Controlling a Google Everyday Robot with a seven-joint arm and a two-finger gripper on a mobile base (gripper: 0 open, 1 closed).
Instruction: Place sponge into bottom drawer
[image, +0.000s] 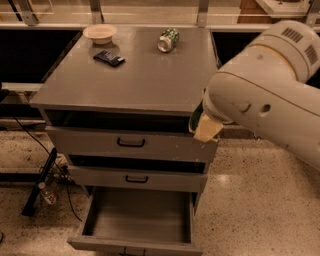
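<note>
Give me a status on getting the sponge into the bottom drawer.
Done: the bottom drawer stands pulled open. In hand: the sponge hangs off the cabinet's front right corner, at the end of the arm, which hides the pincer. Left: lower it into the drawer and release.

claw hidden behind arm (265, 100), sponge (206, 129) half covered

Grey cabinet (130, 82): flat top.
Pale bowl (100, 33): back left, upright.
Black packet (109, 58): flat, just in front of bowl.
Green-patterned can (168, 39): on its side, back centre-right.
Two upper drawers (131, 142): black handles, slightly open.
Speckled floor (250, 210): black cables (37, 185) at left.
Gripper (204, 126): cabinet's front right corner.
</note>
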